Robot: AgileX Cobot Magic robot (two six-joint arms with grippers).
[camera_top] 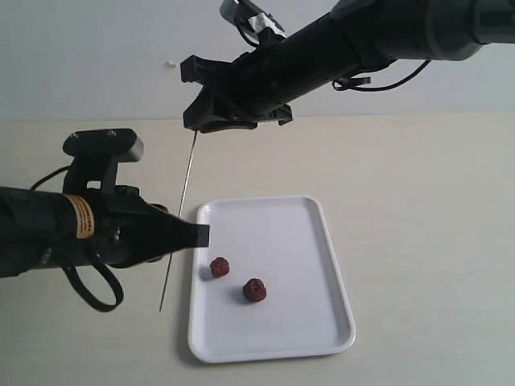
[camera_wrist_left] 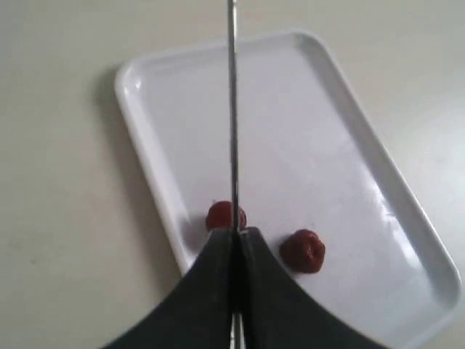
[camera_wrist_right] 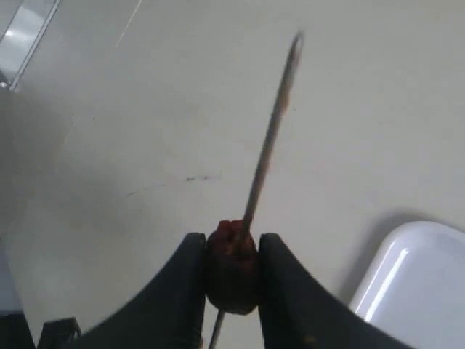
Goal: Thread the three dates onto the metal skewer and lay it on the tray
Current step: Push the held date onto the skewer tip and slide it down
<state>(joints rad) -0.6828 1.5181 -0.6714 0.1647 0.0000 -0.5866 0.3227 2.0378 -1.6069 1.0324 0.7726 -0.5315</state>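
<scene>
Two of the three dates are seen lying on the white tray, which rests on the pale table. The first date sits close to the rim on the left arm's side, and the second date lies near it without touching. The third date is gripped between the fingers of the right hand, which is raised above the table, away from the tray. The thin metal skewer is pinched in the closed left hand and, in the exterior view, runs alongside the tray's edge up to the right hand. There it meets the third date, and the rod shows on either side of that date in the right wrist view. Whether its lower end touches the table cannot be told.
</scene>
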